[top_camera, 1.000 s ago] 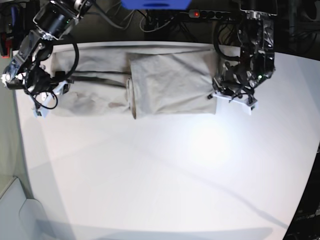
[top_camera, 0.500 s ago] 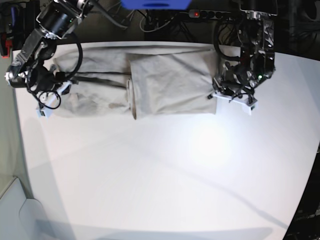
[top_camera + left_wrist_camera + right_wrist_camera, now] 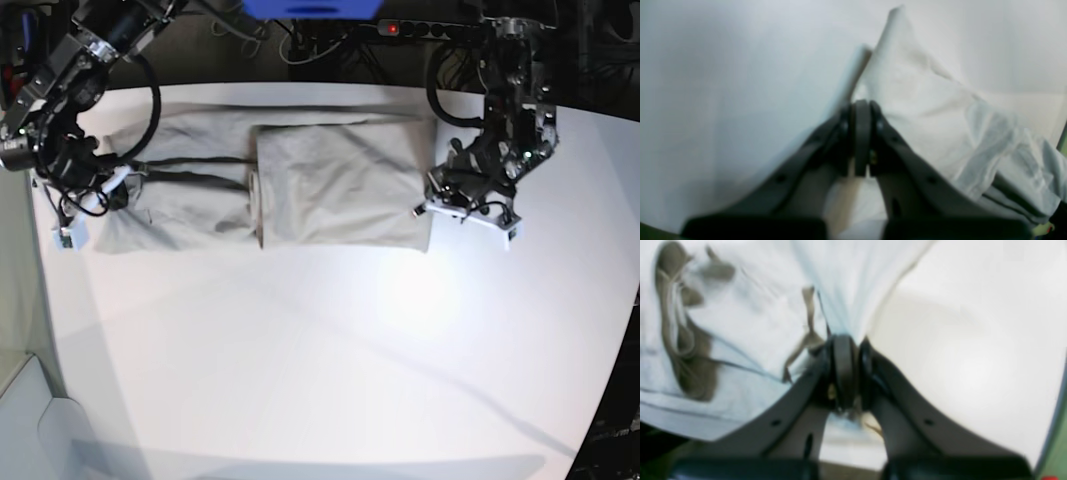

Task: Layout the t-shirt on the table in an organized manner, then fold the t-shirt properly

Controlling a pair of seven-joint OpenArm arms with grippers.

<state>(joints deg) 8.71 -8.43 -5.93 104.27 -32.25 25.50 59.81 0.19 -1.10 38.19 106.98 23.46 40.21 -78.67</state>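
Note:
The light grey-beige t-shirt (image 3: 330,180) lies as a long band across the far part of the white table (image 3: 330,360), its right half doubled over the middle. My left gripper (image 3: 432,207) is shut on the shirt's right front corner. In the left wrist view the left gripper (image 3: 860,110) is closed, with the t-shirt (image 3: 923,110) running up to it. My right gripper (image 3: 105,190) is at the shirt's left end. The right wrist view shows the right gripper (image 3: 845,343) closed, with the t-shirt (image 3: 750,316) fanning tautly out of it.
A power strip (image 3: 415,28), a blue object (image 3: 310,8) and cables sit behind the table's far edge. The table's left edge runs close to my right arm. White tabletop (image 3: 973,366) stretches in front of the shirt.
My right gripper has shut on the shirt's left end and drawn it outward to the left. My left gripper has shifted a little toward the front with the right corner.

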